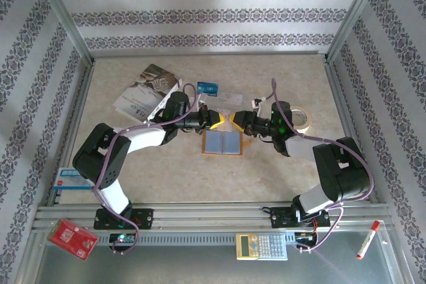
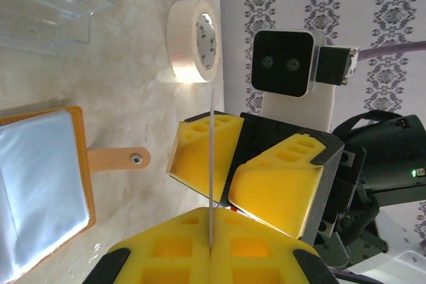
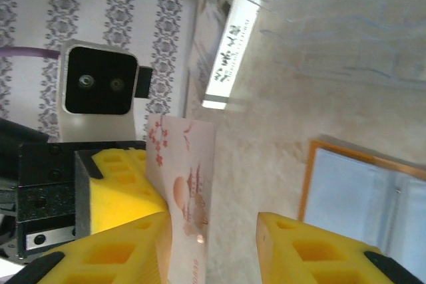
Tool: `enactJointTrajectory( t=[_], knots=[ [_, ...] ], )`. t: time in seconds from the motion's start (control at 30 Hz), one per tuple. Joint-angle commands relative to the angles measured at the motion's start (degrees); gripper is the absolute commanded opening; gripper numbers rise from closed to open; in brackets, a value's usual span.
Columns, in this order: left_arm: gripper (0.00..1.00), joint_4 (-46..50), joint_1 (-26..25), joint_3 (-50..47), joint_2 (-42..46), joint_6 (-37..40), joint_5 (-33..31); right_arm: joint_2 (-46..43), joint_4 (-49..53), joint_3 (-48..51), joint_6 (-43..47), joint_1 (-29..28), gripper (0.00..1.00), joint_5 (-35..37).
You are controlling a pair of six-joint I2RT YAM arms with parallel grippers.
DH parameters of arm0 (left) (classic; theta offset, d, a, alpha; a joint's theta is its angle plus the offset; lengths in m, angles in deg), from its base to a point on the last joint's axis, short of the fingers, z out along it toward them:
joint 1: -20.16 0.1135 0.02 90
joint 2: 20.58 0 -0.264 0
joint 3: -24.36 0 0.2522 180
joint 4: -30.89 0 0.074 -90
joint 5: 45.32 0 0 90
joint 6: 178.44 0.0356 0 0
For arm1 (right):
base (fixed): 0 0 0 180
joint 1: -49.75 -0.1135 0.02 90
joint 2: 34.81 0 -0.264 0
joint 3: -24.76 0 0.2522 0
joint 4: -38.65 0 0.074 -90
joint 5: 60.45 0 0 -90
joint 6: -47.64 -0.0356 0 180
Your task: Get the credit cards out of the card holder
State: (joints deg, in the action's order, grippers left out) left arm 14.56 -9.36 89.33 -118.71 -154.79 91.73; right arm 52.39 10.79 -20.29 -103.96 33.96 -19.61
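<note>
Top external view: the left gripper (image 1: 213, 121) and the right gripper (image 1: 235, 121) meet tip to tip at the centre of the frame, just above the card holder (image 1: 223, 142). The holder lies open and flat on the table (image 1: 166, 164), orange border outward and blue-grey plastic pockets facing up. A blue card (image 1: 208, 88) rests on the table above the grippers, apart from the holder.

Left wrist view: the left gripper's yellow fingers (image 2: 160, 257) at the bottom of the frame are clamped together on a pale card (image 2: 211, 164). It is seen edge-on as a thin white line rising up the middle. The holder's orange strap tab (image 2: 120, 159) points right at the left of the frame, and a tape roll (image 2: 194, 40) lies flat in the upper middle.

Right wrist view: the same card shows its face — pale with a red blossom print — at lower centre. The right gripper's two fingers at the bottom edge are spread apart. The card stands between them, against the one on the left of the frame, with a wide gap to the other.
</note>
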Motion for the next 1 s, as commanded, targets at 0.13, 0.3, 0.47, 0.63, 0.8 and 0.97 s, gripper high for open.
enactJointTrajectory(
  t=[0.13, 0.3, 0.47, 0.63, 0.8, 0.97],
  knots=[
    [0.0, -3.5, 0.2, 1.3, 2.4, -1.0, -1.3, 0.2, -10.7, -1.1, -6.8, -1.2, 0.32, -1.5],
    [0.0, -3.6, 0.3, 1.1, 2.5, -1.1, -1.3, 1.0, -11.9, -2.2, -7.1, -1.4, 0.19, -2.2],
    [0.04, -3.9, 0.9, 0.7, 2.2, -1.6, -1.2, 0.9, -11.5, -3.9, -5.0, -1.5, 0.03, -3.3],
    [0.34, -4.3, 3.4, -1.5, 3.7, -1.9, -1.8, 0.5, -5.9, -6.2, 1.6, -0.7, 0.0, -3.2],
    [0.71, 10.5, 8.0, -3.5, 8.7, 8.2, -6.4, -0.1, 13.6, -12.7, 19.9, 1.9, 0.0, -1.1],
    [0.81, 34.5, 10.3, -0.6, 12.2, 23.1, -17.5, 0.1, 42.9, -24.5, 46.0, 1.3, 0.0, 12.2]
  ],
)
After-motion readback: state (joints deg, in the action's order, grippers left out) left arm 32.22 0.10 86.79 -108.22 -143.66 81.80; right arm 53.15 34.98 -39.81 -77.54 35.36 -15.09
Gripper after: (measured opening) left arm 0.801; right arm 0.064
